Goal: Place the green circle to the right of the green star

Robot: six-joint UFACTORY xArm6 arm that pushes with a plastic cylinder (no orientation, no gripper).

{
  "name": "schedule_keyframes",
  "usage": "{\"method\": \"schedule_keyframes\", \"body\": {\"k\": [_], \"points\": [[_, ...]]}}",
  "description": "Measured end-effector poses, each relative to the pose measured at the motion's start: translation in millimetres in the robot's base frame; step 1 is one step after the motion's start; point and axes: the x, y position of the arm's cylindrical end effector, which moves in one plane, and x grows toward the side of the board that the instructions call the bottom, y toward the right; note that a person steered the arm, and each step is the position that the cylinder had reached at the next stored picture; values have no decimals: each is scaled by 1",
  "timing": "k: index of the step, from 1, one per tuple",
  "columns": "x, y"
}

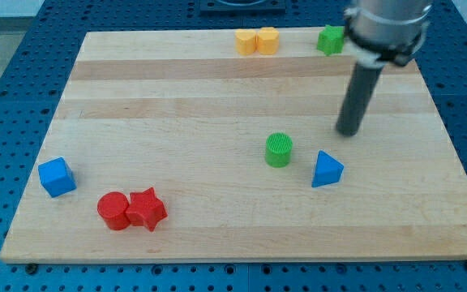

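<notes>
The task looks barely begun: the green circle (pixel 279 150) stands near the middle of the surface (pixel 177 97), well apart from the green star (pixel 330 40) at the view's top edge. There is no hand here, only my tip (pixel 347 132), which rests up and right of the circle, not touching it, so the whole push is still left.

green blocks: two, a circle (pixel 279 150) and a star (pixel 329 40)
yellow blocks: two (pixel 246 41) (pixel 267 40)
blue blocks: two, a cube (pixel 57 177) and a triangle (pixel 326 170)
red blocks: two, a circle (pixel 113 211) and a star (pixel 147 209)
</notes>
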Motion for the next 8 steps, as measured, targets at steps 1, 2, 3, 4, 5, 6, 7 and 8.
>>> {"method": "schedule_keyframes", "body": {"k": [1,2,3,4,5,6,7,8], "points": [[36,-53],[36,-103],[32,-122],[-2,-120],[-54,-98],[-27,-105],[9,-143],[-7,-203]]}}
